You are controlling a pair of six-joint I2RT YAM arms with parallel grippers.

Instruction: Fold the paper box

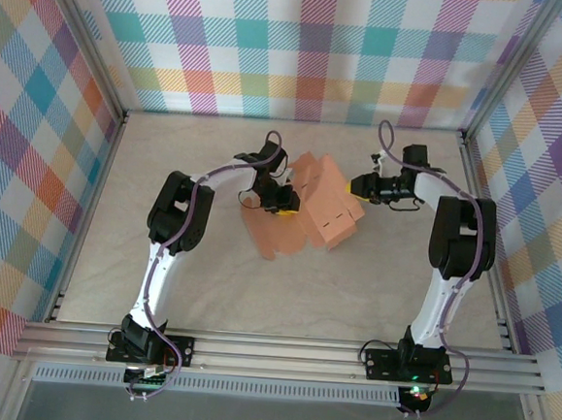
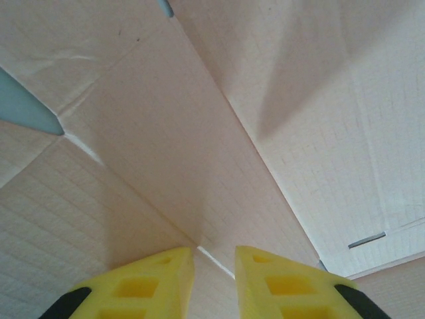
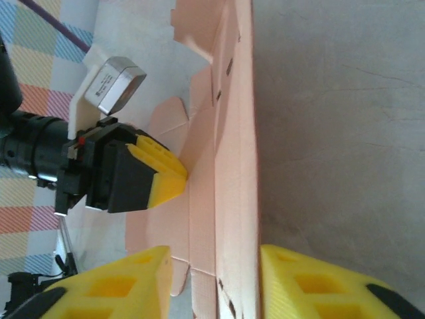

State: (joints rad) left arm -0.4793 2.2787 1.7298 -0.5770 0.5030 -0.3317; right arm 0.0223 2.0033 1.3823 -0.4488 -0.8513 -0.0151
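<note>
The paper box [image 1: 324, 213] is a salmon-orange die-cut sheet, partly folded, in the middle of the table. One panel with slots stands up while other flaps lie flat. My left gripper [image 1: 283, 208] presses its yellow tips on the sheet's left part. In the left wrist view its gripper [image 2: 214, 256] is only narrowly open over a crease of the card [image 2: 166, 133]. My right gripper [image 1: 354, 187] is at the box's right side. Seen from the right wrist, that gripper [image 3: 216, 251] is partly open and straddles the upright panel [image 3: 236, 133], with the left gripper [image 3: 176, 179] beyond.
The beige table [image 1: 255, 296] is walled by checked panels [image 1: 32, 152] on the left, back and right. An aluminium rail [image 1: 280, 351] runs along the near edge by the arm bases. Bare tabletop [image 3: 332, 133] lies to the right of the upright panel.
</note>
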